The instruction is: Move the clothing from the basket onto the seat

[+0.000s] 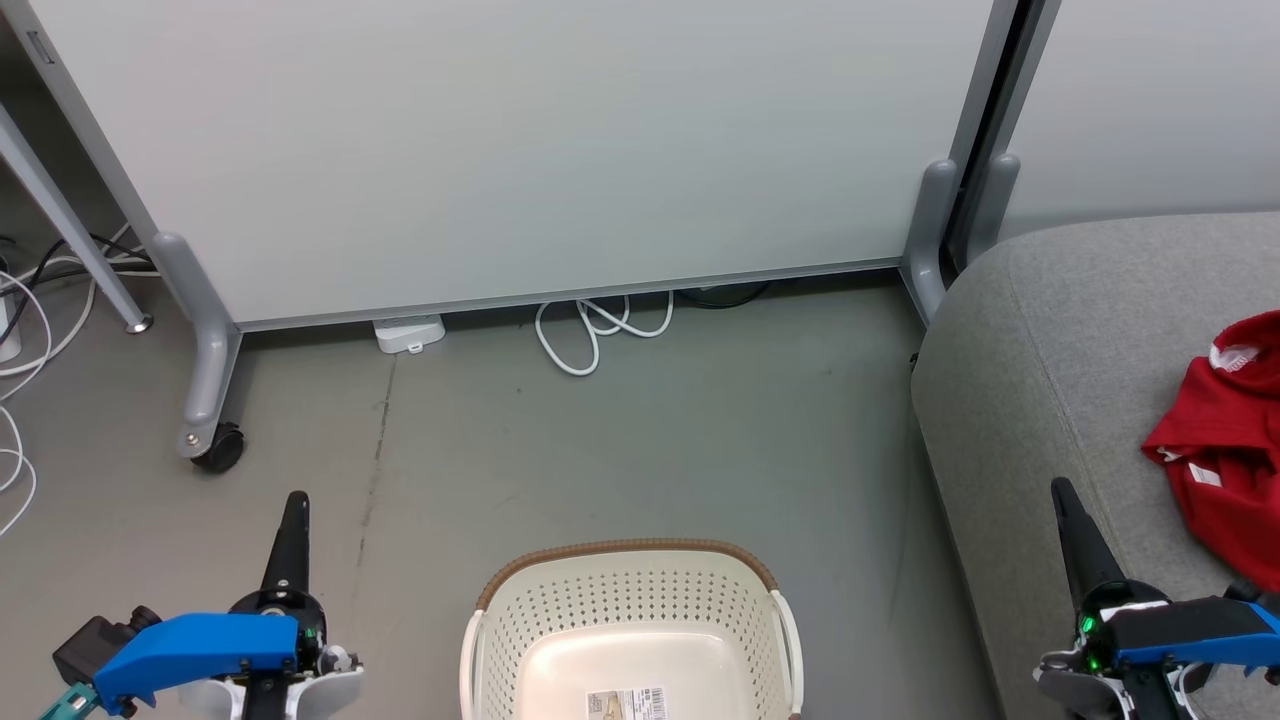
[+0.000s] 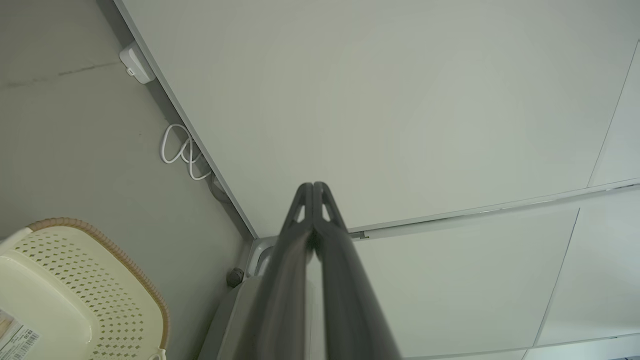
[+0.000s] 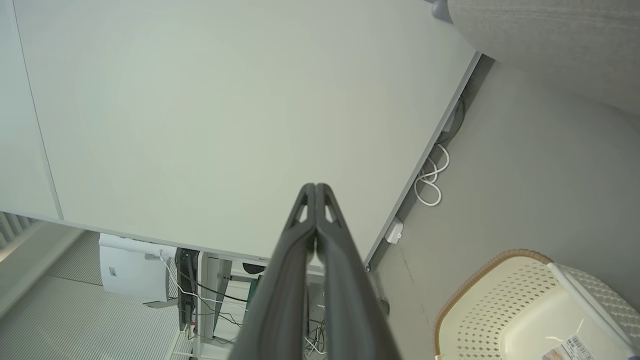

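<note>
The left pincer (image 1: pixel 296 503) and the right pincer (image 1: pixel 1060 490) sit closest, at the lower corners of the head view, each rising from a blue wrist housing with its dark fingers pointing up the picture. The left wrist view shows the left pincer (image 2: pixel 313 187) with its two fingers pressed together at the tips and nothing between them. The right wrist view shows the right pincer (image 3: pixel 316 188) closed in the same way on nothing. Between them, at the bottom middle, the basket (image 1: pixel 625 549) stands on the grey floor (image 1: pixel 700 420), its brown rim toward the wall and its pale bottom bare around a barcode sticker (image 1: pixel 627 703). The left pincer is left of the basket and apart from it. The right pincer hangs over the front of the seat (image 1: pixel 1030 380), which fills the right side, well apart from the basket. The clothing (image 1: pixel 1225 450) lies crumpled in a red heap on the seat at the right edge, just beyond the right pincer, with white trim showing. Behind stands a pale partition panel (image 1: pixel 500 150) on a grey leg with a black caster (image 1: pixel 220 448). A looped white cable (image 1: pixel 590 335) and a small white box (image 1: pixel 408 332) lie under its lower edge.
</note>
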Controlling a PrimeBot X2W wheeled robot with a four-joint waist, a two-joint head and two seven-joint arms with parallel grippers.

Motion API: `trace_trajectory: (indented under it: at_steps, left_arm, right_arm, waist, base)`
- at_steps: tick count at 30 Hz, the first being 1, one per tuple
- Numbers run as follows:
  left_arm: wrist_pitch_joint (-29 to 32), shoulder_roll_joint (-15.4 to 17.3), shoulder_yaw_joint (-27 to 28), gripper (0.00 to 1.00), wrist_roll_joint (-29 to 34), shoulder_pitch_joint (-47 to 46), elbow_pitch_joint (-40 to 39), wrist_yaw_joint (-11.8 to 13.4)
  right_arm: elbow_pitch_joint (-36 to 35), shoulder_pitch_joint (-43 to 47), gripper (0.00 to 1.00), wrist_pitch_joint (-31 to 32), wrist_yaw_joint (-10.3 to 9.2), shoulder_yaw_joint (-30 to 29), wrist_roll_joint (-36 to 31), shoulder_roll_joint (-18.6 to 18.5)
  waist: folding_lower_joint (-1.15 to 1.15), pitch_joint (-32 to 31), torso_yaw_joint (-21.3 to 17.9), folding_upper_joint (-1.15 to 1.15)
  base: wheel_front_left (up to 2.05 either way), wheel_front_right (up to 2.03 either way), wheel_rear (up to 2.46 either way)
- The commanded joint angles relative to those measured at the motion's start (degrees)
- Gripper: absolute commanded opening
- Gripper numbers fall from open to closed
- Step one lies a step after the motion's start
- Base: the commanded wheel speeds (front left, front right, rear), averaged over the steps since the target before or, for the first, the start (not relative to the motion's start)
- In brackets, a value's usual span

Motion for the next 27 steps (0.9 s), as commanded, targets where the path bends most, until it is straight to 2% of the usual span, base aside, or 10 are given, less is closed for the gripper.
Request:
trace_trajectory:
  at_steps: [1, 27]
  left_arm:
    - [0.4, 0.1, 0.5, 0.0, -0.8, -1.0, -0.5, -0.1]
    - [3.4, -0.4, 2.7, 0.0, -10.5, -1.8, -1.6, -0.1]
  right_arm:
    - [-0.5, -1.3, 0.0, 0.2, 0.02, -0.2, 1.0, 0.0]
    - [-0.4, -1.8, 0.0, 2.2, 0.02, -0.3, 12.8, 0.1]
  waist:
    - [0.0, 0.0, 0.0, 0.0]
    - [0.0, -0.1, -0.4, 0.0]
  base:
    - [0.0, 0.0, 0.0]
    - [0.0, 0.0, 0.0]
